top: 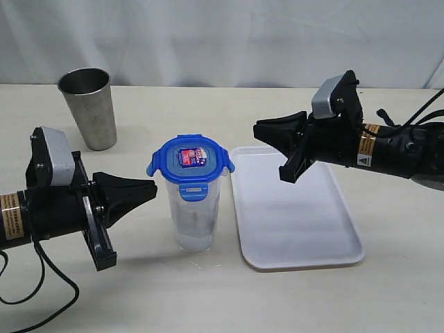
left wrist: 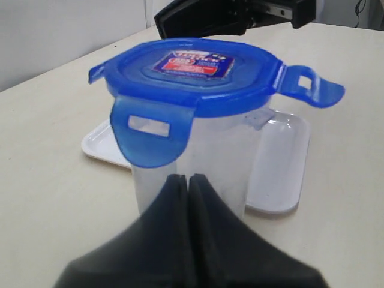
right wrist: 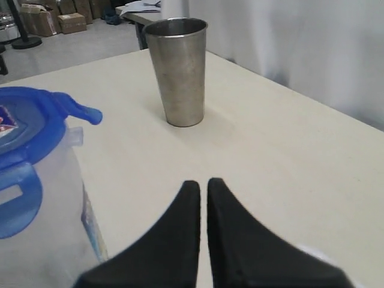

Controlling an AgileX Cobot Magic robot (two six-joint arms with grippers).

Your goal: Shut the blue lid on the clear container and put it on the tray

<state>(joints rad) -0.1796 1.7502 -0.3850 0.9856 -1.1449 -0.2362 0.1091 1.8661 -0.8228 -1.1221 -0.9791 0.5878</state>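
One left hand [top: 153, 188] just beside clear container [top: 195, 218].

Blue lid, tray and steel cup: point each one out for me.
blue lid [top: 189, 159], exterior view, on its top face by the sticker.
tray [top: 295, 215], exterior view, on its bare floor.
steel cup [top: 89, 111], exterior view, on its side wall.

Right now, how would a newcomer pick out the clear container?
On the beige table, find the white tray; in the exterior view the clear container stands on the tabletop just off the tray's left long edge. Unlike the open steel cup farther back, it is translucent and capped by a blue lid with flaps.
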